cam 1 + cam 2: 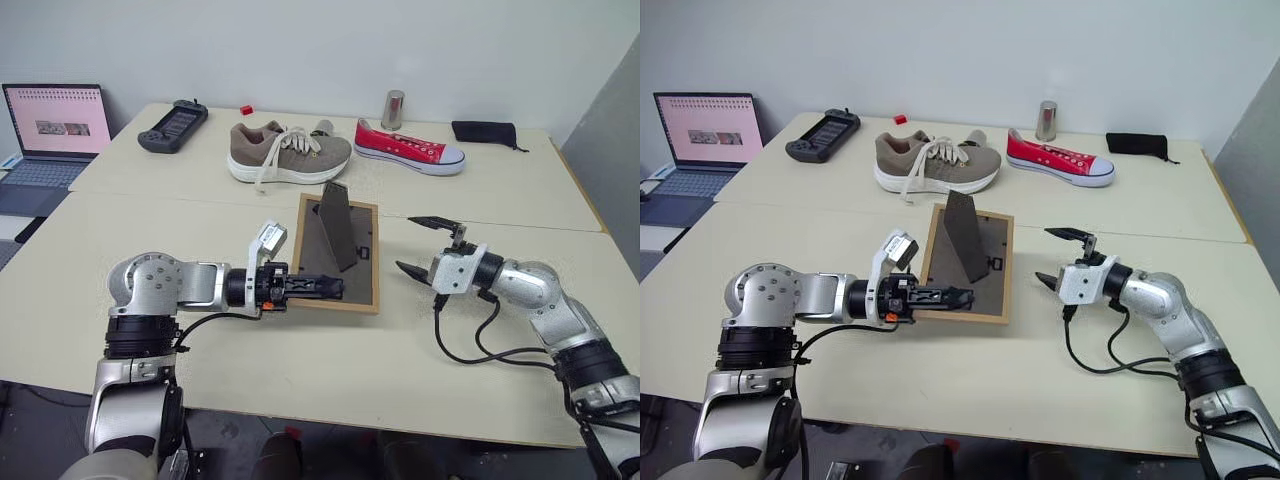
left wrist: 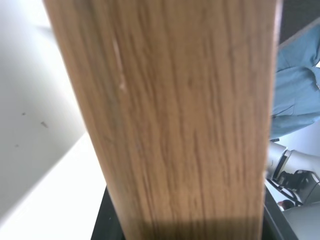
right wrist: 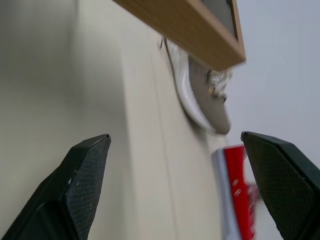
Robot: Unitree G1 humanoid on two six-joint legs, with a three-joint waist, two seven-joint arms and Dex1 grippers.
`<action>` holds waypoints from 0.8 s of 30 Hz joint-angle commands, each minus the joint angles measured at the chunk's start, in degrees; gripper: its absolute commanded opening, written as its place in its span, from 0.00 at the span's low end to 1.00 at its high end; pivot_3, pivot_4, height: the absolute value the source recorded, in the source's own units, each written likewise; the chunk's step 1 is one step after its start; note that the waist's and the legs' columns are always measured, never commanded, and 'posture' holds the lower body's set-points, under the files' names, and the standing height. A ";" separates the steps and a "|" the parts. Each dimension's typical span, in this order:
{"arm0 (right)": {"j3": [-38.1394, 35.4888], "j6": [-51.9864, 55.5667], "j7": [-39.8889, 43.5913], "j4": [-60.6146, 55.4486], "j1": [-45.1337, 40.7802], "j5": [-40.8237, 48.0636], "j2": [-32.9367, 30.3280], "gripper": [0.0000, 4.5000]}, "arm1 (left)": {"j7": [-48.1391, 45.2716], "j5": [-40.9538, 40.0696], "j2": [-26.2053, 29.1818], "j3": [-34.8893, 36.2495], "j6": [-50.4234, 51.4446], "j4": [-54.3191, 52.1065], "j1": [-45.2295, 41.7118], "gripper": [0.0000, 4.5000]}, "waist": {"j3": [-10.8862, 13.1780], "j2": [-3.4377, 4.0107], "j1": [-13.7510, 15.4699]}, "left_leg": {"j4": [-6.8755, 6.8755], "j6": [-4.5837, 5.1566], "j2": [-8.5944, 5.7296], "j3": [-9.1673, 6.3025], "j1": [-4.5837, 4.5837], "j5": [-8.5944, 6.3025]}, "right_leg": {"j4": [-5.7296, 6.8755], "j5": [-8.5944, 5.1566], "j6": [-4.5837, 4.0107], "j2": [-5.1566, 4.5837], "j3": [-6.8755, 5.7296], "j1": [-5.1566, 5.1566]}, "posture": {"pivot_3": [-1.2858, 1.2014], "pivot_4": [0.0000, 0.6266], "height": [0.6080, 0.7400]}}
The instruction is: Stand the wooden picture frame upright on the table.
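— Item one, my left gripper [image 1: 318,288]?
— Clamped on the left edge of the wooden picture frame [image 1: 337,252], dark back and stand up, near the tabletop [image 1: 330,385] seam.
— Item two, right gripper [image 1: 423,244]?
— Fingers wide apart, empty, just beside the frame's right edge. Two shoes [image 1: 288,152] toward the far edge.
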 commanded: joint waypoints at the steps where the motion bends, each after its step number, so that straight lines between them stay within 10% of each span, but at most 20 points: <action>1: 0.53 -10.45 -8.51 4.34 -2.45 -6.84 0.48 0.99 | 7.64 -8.90 -1.51 2.19 0.22 -0.02 0.88 0.23 | 0.00 0.00 0.24 | 0.00 0.00 -0.03 0.00 0.01 0.00 | 0.00 0.00 0.00 -0.03 0.01 0.01 | 0.52 0.24 1.00; 20: 6.44 -15.85 -41.56 8.83 -11.41 -34.49 2.65 0.99 | 34.18 -42.69 -0.19 -5.19 -10.18 -3.13 7.00 0.23 | -0.01 -0.01 0.69 | 0.05 -0.09 -0.11 -0.02 0.08 0.05 | 0.08 0.01 -0.02 -0.12 0.01 0.09 | 0.52 0.24 1.00; 24: 6.98 -16.17 -42.71 9.43 -12.05 -34.45 1.87 0.80 | 35.36 -46.00 1.44 -8.06 -12.79 -3.23 6.93 0.23 | -0.02 -0.01 0.69 | 0.06 -0.09 -0.13 -0.01 0.08 0.05 | 0.07 0.01 -0.02 -0.13 0.02 0.10 | 0.52 0.24 1.00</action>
